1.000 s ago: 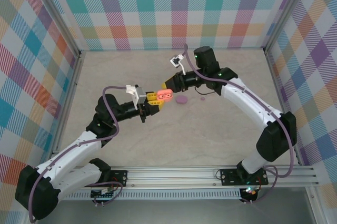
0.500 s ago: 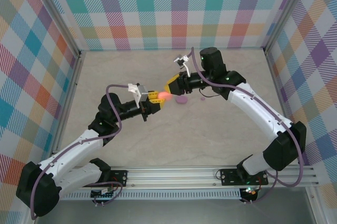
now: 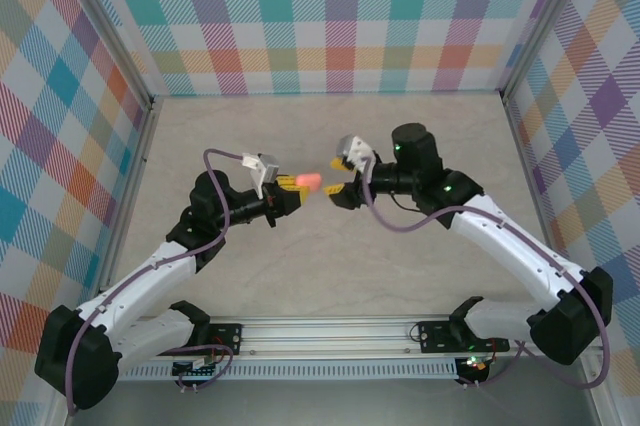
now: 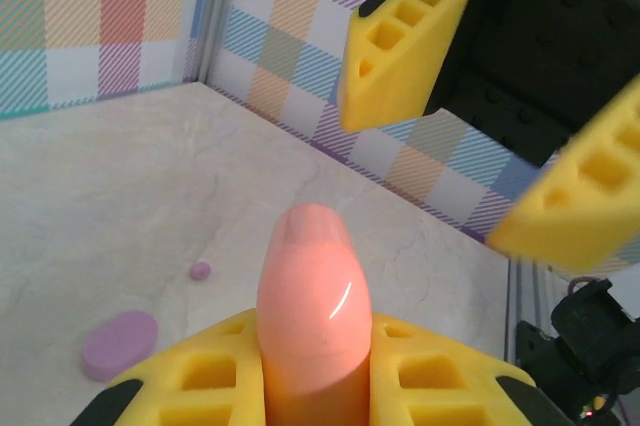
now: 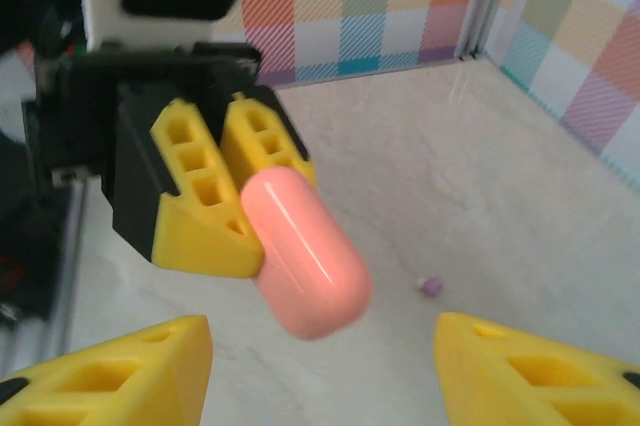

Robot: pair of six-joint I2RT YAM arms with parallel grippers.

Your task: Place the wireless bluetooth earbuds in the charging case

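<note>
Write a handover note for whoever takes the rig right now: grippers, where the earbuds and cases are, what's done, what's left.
Left gripper: shut on the orange case, held above the table, lid closed.
Right gripper: open, facing the case's free end, not touching it.
On the table: purple case, closed; one purple earbud lies loose, apart from it.
Done: cannot tell whether earbuds sit inside the orange case.
Left: at least the loose purple earbud needs inserting.
</note>
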